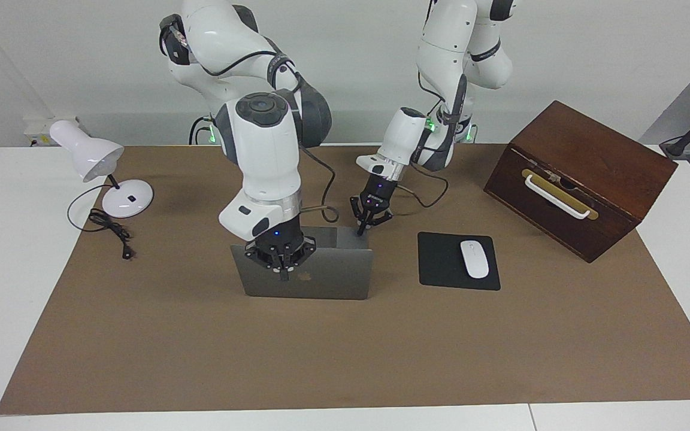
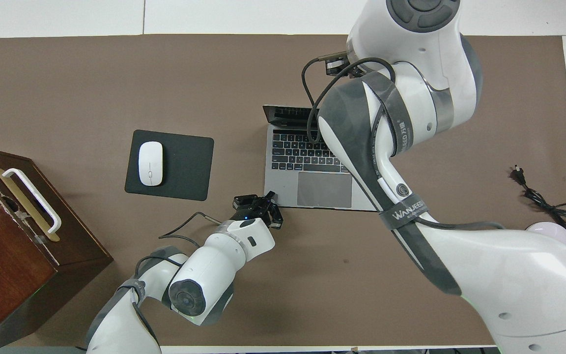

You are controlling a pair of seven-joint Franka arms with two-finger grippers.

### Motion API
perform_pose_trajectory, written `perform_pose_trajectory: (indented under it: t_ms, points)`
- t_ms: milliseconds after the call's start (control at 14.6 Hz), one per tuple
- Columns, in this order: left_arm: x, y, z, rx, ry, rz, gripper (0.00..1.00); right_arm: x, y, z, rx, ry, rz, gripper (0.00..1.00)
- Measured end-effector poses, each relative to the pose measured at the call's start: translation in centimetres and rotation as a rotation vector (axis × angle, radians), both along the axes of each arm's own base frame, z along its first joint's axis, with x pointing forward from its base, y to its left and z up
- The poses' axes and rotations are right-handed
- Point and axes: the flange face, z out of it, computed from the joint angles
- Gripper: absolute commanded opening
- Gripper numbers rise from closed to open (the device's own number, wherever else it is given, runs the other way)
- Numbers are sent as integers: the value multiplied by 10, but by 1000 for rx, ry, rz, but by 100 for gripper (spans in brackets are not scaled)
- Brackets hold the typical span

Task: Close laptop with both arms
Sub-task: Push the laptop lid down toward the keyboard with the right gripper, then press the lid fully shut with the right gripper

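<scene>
So the slim silver-grey metal laptop [image 1: 309, 272] sits open mid-table on the brown mat, beside the black mouse pad [image 1: 441, 263]. Right gripper [image 1: 283, 267], claw pinched together, hangs at the lid's top edge, probably to push it down. Left gripper [image 1: 366, 226], also pinched together, pokes the deck's corner nearest the robots, I'd guess to pin the base
</scene>
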Motion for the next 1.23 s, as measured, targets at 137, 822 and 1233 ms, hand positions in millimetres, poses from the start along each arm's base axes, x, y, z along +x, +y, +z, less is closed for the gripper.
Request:
perform_pose_trajectory:
  t_ms: [137,822,1233]
  points:
    - [0,0,0,1,-1,-1,0,-5,1,-4,17,60,-7,0]
    - [0,0,0,5,-4,-7,0,-14,-4,-7,38,162,-21,0]
    - [0,0,0,6,-5,-9,0,-13,-6,-10,38,164,-25,0]
